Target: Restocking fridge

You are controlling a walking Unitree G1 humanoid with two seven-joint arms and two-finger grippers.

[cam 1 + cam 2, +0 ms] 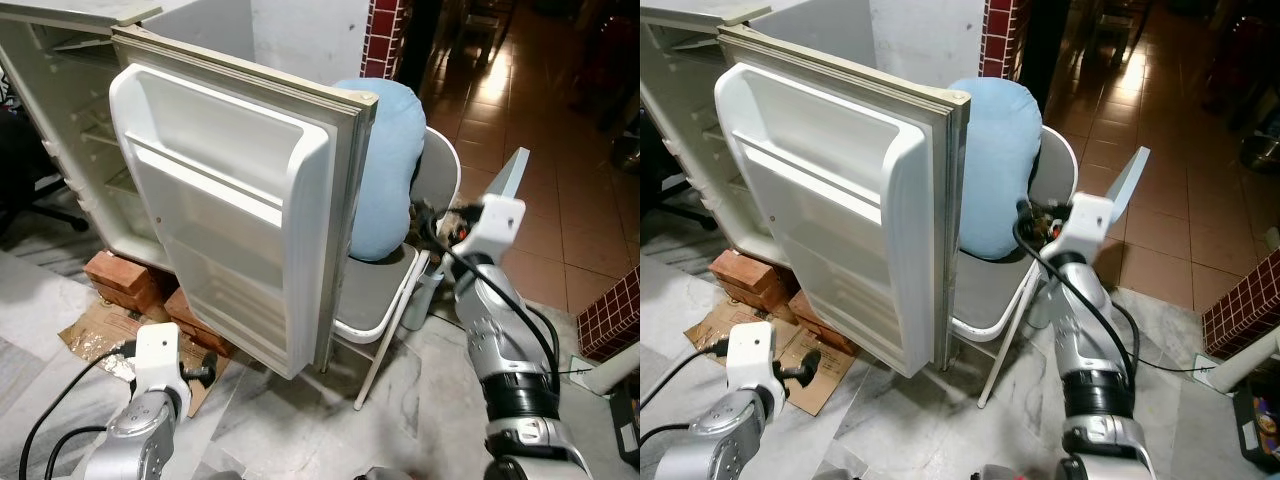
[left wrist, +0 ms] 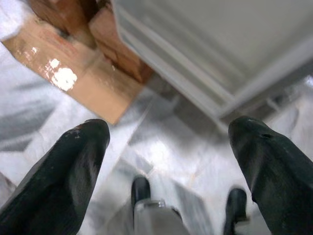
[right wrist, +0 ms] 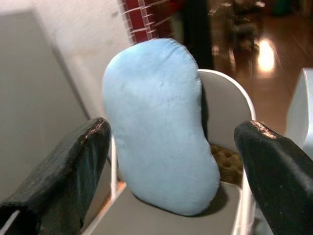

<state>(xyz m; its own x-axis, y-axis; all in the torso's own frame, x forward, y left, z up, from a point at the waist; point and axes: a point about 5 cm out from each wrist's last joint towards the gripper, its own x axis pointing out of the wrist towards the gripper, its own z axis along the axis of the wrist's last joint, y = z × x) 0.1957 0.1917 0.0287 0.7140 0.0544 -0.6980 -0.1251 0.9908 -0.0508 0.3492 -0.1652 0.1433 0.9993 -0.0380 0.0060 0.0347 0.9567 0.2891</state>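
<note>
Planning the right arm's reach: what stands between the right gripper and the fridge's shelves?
The open fridge door stands edge-on between the right gripper and the fridge interior. A blue cushion on a chair lies straight ahead.

The right gripper (image 3: 173, 161) has its jaws spread wide, one black finger (image 3: 63, 171) on each side of a pale blue cushion (image 3: 159, 122). The cushion stands upright on the grey seat of a white chair (image 3: 227, 105), leaning against its rounded back. Behind are a red tiled pillar (image 3: 144, 17) and a glossy brown floor (image 3: 274, 63).
</note>
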